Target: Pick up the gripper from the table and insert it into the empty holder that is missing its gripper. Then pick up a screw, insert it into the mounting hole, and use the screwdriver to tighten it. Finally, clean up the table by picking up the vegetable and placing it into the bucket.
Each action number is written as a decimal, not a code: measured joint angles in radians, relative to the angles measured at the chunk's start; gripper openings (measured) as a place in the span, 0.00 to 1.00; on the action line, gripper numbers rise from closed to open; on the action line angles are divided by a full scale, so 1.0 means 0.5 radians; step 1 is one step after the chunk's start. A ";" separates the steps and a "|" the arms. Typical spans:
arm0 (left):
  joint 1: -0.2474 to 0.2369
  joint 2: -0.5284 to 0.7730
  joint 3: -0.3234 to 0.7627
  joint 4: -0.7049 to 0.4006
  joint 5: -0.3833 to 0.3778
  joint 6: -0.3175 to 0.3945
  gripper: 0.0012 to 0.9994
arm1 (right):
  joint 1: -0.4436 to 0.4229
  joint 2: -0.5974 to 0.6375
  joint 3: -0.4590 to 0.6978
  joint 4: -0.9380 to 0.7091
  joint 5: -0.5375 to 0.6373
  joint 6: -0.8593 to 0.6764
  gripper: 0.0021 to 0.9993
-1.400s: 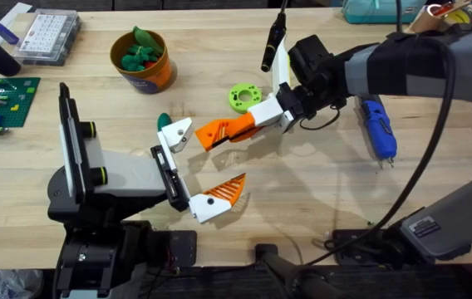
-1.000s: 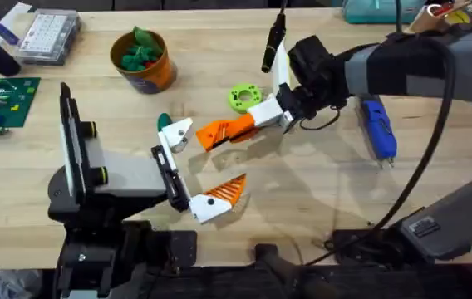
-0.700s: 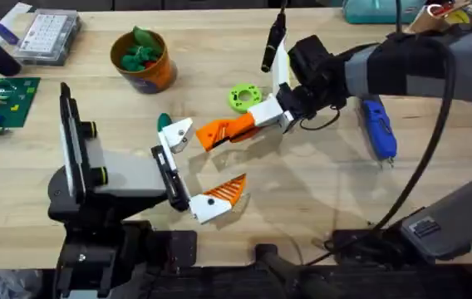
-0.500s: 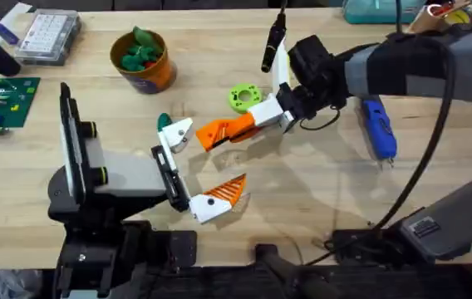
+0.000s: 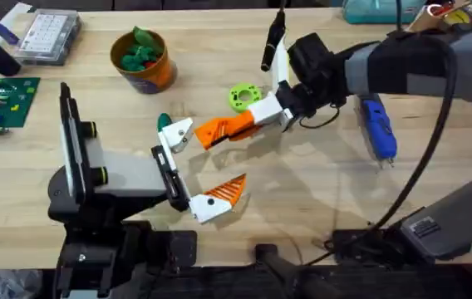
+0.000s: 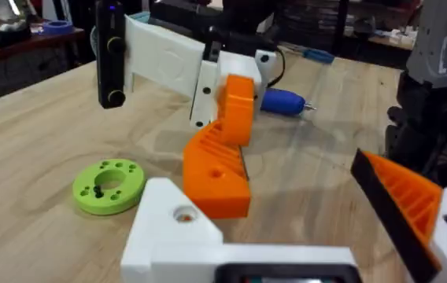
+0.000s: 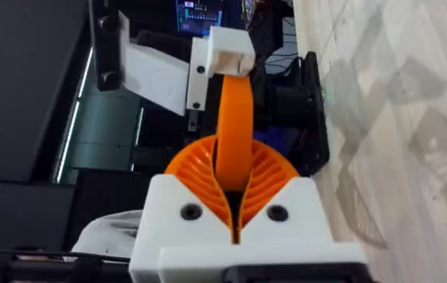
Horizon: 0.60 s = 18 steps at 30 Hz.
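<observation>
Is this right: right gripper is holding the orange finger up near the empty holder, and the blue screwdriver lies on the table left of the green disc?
Not quite. The right gripper does hold the orange finger near the empty holder, but the overhead view shows the blue screwdriver lying to the right of the green disc, beyond the right arm, not left of it.

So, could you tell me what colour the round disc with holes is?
Lime green disc; the left wrist view shows it best.
</observation>
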 joint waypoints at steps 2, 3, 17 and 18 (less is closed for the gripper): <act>0.000 0.001 0.000 0.000 0.000 0.000 0.99 | 0.000 0.000 0.019 0.001 0.000 0.011 0.01; 0.000 0.000 0.000 0.000 0.000 0.000 0.99 | 0.000 0.000 0.027 0.002 0.000 0.015 0.01; 0.000 0.000 0.000 0.000 0.000 0.000 0.99 | 0.051 0.000 0.040 0.002 0.000 0.050 0.01; 0.000 0.000 0.000 0.000 0.000 0.000 0.99 | 0.056 -0.001 0.040 0.002 0.000 0.050 0.01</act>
